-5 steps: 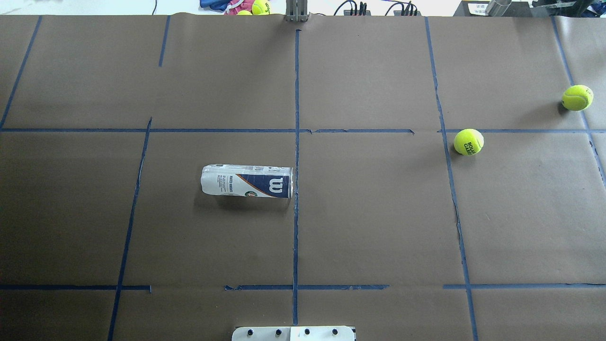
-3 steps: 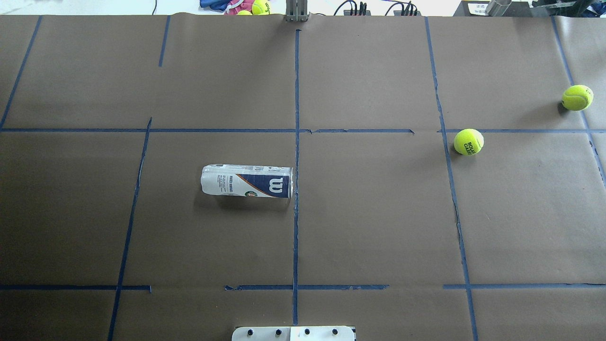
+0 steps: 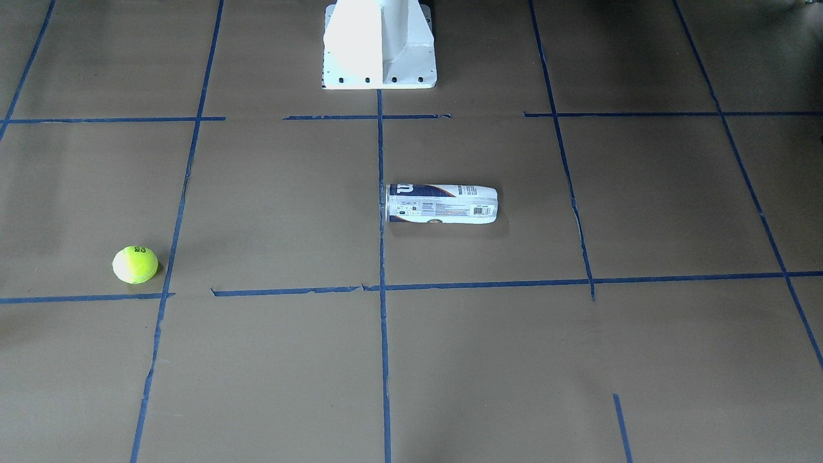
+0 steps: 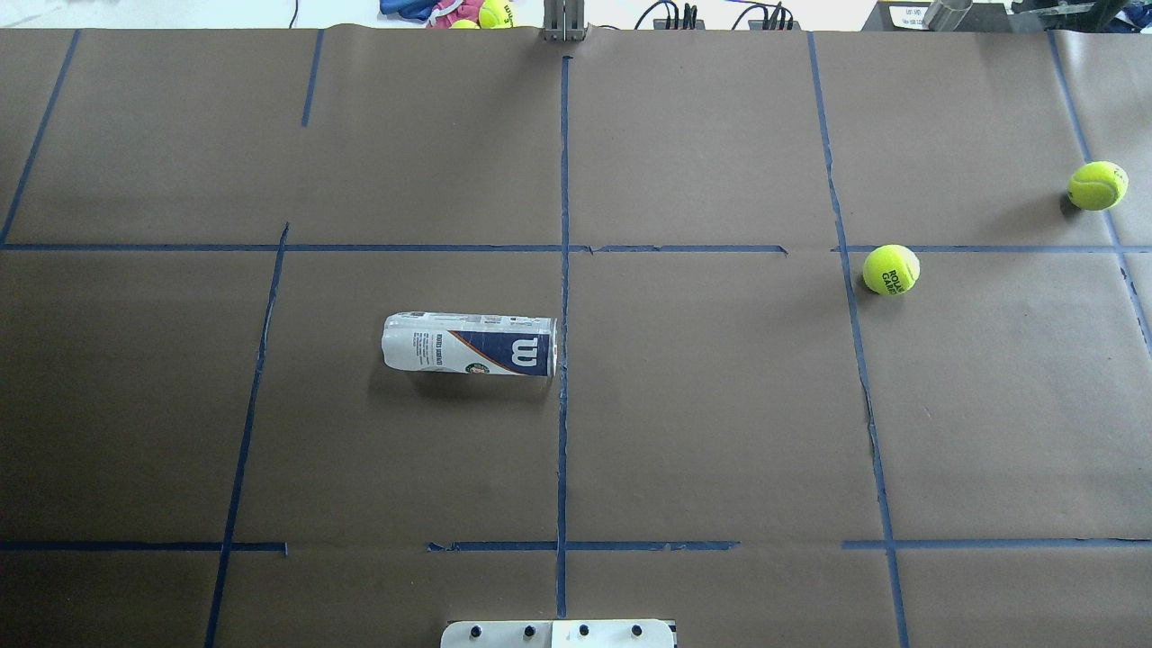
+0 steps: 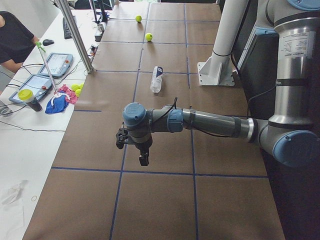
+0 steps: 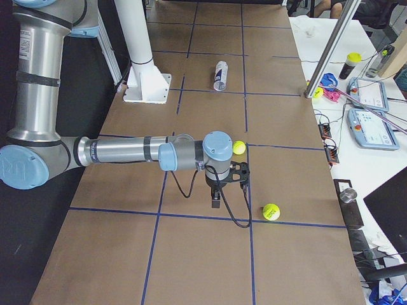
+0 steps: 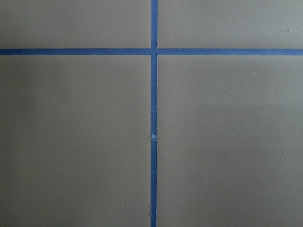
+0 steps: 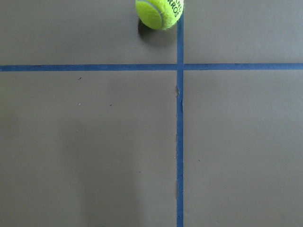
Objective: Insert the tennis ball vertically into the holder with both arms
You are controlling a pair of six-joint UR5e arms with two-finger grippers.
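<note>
The holder (image 4: 470, 344) lies on its side left of the centre tape line, its open end toward that line; it also shows as the holder (image 3: 442, 204). One tennis ball (image 4: 891, 269) rests at the right by a tape crossing. Another tennis ball (image 4: 1097, 185) sits near the right edge and shows at the top of the right wrist view as the tennis ball. My left gripper (image 5: 136, 149) hovers over bare paper far from the holder. The right gripper (image 6: 224, 190) hangs on the robot's side of the two balls. Both grippers are open.
The white pedestal (image 3: 379, 45) is bolted at the robot's side of the table. A metal post (image 4: 564, 22), cables, a cloth and spare balls (image 4: 493, 13) line the far edge. A person (image 5: 12, 42) sits at a side desk with tablets.
</note>
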